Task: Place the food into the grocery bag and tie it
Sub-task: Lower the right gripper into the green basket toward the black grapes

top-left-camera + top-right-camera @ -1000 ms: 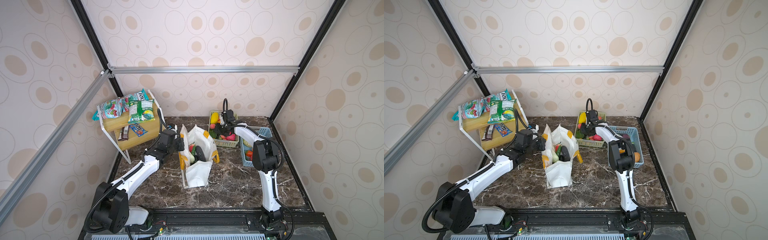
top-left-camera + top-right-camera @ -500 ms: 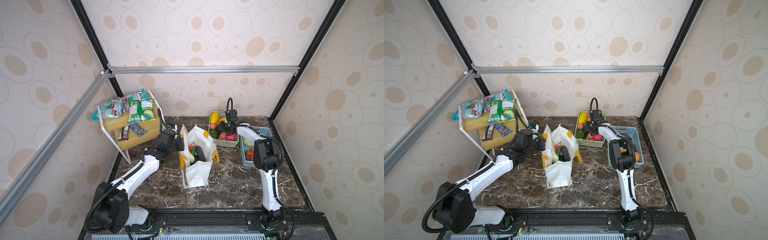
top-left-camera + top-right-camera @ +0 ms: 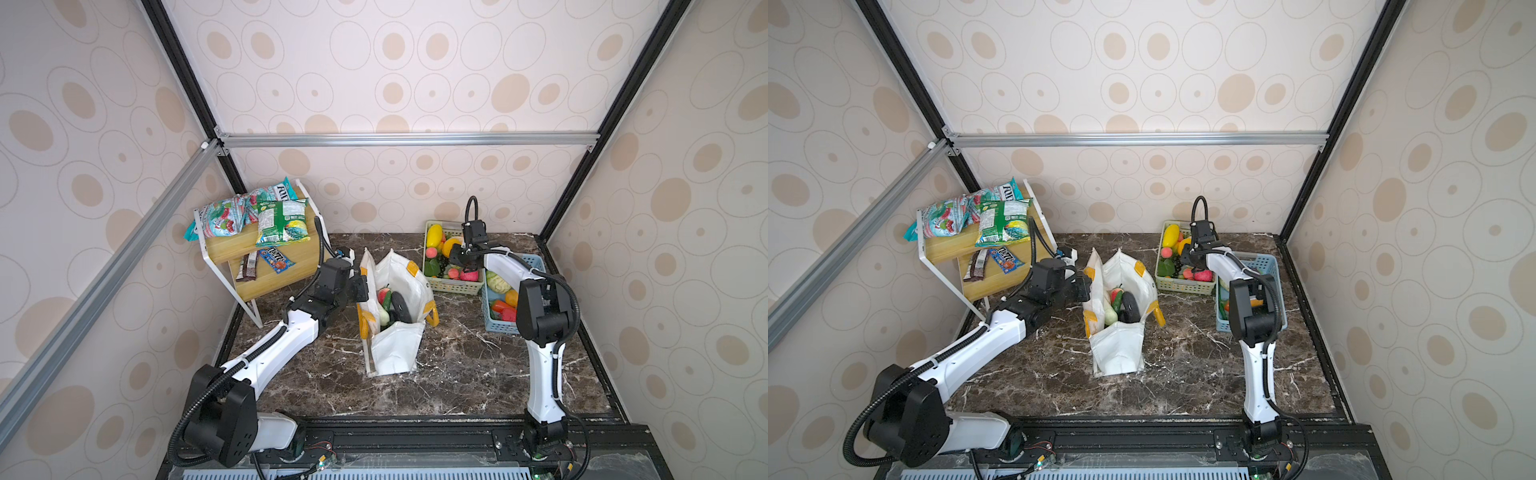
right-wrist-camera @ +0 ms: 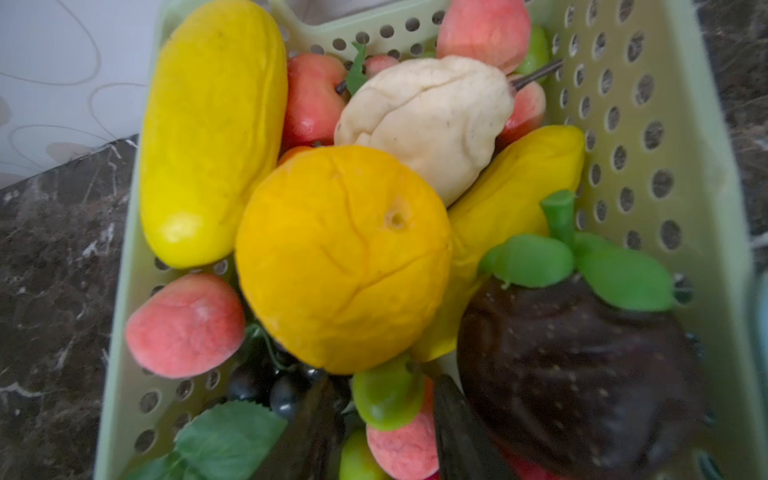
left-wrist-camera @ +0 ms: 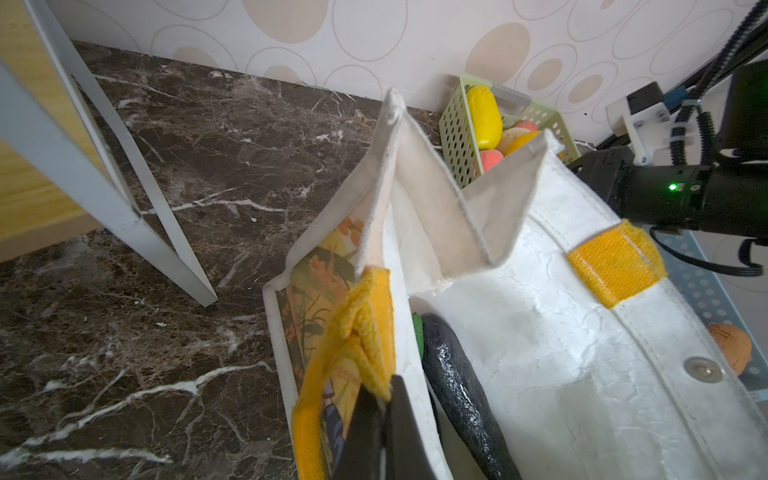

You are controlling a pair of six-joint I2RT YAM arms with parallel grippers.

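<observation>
1. Slippage worries me most: my left gripper (image 5: 384,399) is pinched tight on the thin yellow handle (image 5: 365,316) of the grocery bag (image 3: 399,345). If the strap slides out, I judge the mouth would sag shut.
2. The bag stands mid-table, mouth up, with an eggplant (image 5: 453,386) and a cucumber (image 3: 386,300) already inside.
3. My right gripper (image 4: 384,386) hovers part-open over the green basket (image 4: 706,124), at one o'clock from the bag, clamping nothing I can make out. The fruit is heaped, so a nudge could roll the orange (image 4: 345,257) away.
4. Writing: on the shelf (image 3: 266,286) at ten o'clock, one snack packet (image 3: 276,192) shows "FOX", and a blue packet (image 3: 275,258) seems to read "m&m's". Other print is too small.
</observation>
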